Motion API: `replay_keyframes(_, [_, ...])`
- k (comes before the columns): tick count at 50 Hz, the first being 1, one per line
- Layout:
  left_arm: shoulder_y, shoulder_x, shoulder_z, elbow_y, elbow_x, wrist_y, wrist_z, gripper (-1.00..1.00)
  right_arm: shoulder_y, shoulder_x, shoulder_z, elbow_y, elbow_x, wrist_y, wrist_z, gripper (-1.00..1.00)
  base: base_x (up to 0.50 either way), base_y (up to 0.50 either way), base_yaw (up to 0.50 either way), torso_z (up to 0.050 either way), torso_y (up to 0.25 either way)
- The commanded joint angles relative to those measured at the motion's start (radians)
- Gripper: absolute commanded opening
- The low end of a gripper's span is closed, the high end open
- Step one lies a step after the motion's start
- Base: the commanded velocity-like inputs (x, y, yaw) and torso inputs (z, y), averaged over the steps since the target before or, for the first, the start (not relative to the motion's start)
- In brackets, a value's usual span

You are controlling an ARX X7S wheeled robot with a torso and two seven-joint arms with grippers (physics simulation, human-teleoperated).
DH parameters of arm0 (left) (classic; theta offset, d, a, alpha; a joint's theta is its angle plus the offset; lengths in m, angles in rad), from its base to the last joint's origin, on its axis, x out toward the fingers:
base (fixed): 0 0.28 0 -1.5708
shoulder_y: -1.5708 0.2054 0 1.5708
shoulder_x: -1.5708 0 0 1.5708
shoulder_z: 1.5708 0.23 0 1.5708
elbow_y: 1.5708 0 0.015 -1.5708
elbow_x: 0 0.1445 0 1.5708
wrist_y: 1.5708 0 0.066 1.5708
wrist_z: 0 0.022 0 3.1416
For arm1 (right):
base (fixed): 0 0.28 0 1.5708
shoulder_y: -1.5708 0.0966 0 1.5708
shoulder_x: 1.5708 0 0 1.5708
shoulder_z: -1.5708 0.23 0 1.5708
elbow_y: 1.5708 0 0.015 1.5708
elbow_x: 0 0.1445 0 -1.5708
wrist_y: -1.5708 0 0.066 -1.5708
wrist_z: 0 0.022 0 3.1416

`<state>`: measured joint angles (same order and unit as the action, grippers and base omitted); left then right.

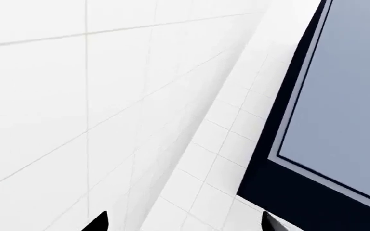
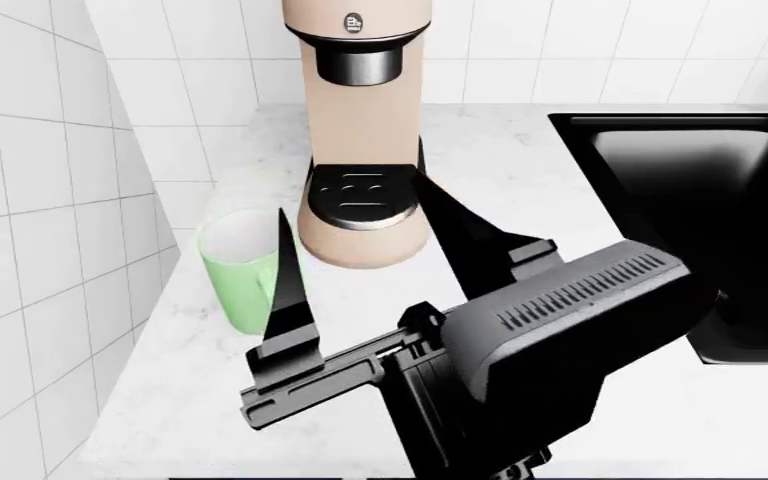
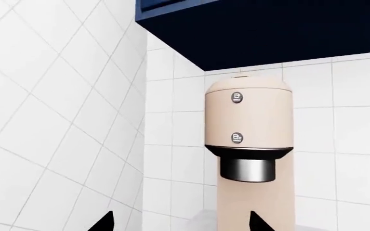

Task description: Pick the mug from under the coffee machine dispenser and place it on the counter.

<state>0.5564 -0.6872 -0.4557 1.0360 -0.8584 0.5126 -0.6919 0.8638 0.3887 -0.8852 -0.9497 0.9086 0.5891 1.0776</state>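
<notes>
One worktop: the counter (image 2: 531, 150), white with faint grey veining, running back to a wall of white square tiles (image 2: 37, 200) with thin grey joints; the same tiling turns the corner along the left side. Set into the counter at the right, a black sink basin (image 2: 704, 210). Overhead, in the right wrist view, a navy blue wall cabinet (image 3: 269, 29); the left wrist view shows white tiling and a dark-framed panel with a grey-blue face (image 1: 339, 106).

One coffee machine (image 2: 357, 130), tall beige-pink column, standing on the counter near the back wall. Its dispenser (image 2: 360, 62), a short black round nozzle head, hangs over a black oval drip tray (image 2: 361, 195), which stands bare. Two small round dark badges on the column front (image 3: 238, 98), each with a pale mark resembling a "B"; the rest is too small to read.

One mug (image 2: 240, 265), light green with white inside, upright on the counter just left of the machine base and near the left wall; handle partly visible on its right side.

One right gripper (image 2: 357, 240), black, fingers spread wide, holding nothing; the left finger (image 2: 285, 280) overlaps the mug's right side in the head view, and contact cannot be told.

One left gripper (image 1: 185, 224): only two dark fingertips at the frame edge, set well apart, nothing between them.
</notes>
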Motion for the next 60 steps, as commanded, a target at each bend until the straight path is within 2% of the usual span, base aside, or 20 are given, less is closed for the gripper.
replay_keyframes(1, [0.159, -0.359, 0.083, 0.010, 0.280, 0.125, -0.378, 1.00, 0.001, 0.016, 0.012, -0.013, 0.009, -0.003, 0.014, 1.00, 0.00, 0.00, 0.00, 0.000, 0.000])
replay_keyframes(5, [0.225, -0.498, 0.073, 0.011, 0.372, 0.128, -0.546, 1.00, -0.004, 0.017, 0.006, -0.012, 0.003, -0.007, 0.013, 1.00, 0.00, 0.00, 0.00, 0.000, 0.000])
replay_keyframes(13, [0.228, -0.654, 0.100, 0.011, 0.474, 0.022, -0.697, 1.00, -0.001, 0.018, 0.006, -0.024, 0.004, -0.011, 0.019, 1.00, 0.00, 0.00, 0.00, 0.000, 0.000])
replay_keyframes(26, [0.228, -0.660, 0.081, 0.011, 0.506, -0.024, -0.711, 1.00, 0.054, 0.007, -0.008, -0.093, 0.026, 0.012, 0.101, 1.00, 0.00, 0.00, 0.00, 0.000, 0.000])
replay_keyframes(37, [0.228, -0.671, 0.086, 0.011, 0.531, -0.020, -0.718, 1.00, 0.274, 0.087, -0.276, -0.096, 0.006, -0.163, 0.318, 1.00, 0.00, 0.00, 0.00, 0.000, 0.000])
replay_keyframes(50, [0.228, -0.669, 0.086, 0.011, 0.543, -0.015, -0.707, 1.00, 0.441, 0.110, -0.461, -0.096, -0.023, -0.229, 0.483, 1.00, 0.00, 0.00, 0.00, 0.000, 0.000])
replay_keyframes(60, [0.229, -0.667, 0.087, 0.011, 0.553, -0.010, -0.692, 1.00, 0.438, 0.121, -0.435, -0.097, -0.052, -0.219, 0.492, 1.00, 0.00, 0.00, 0.00, 0.000, 0.000])
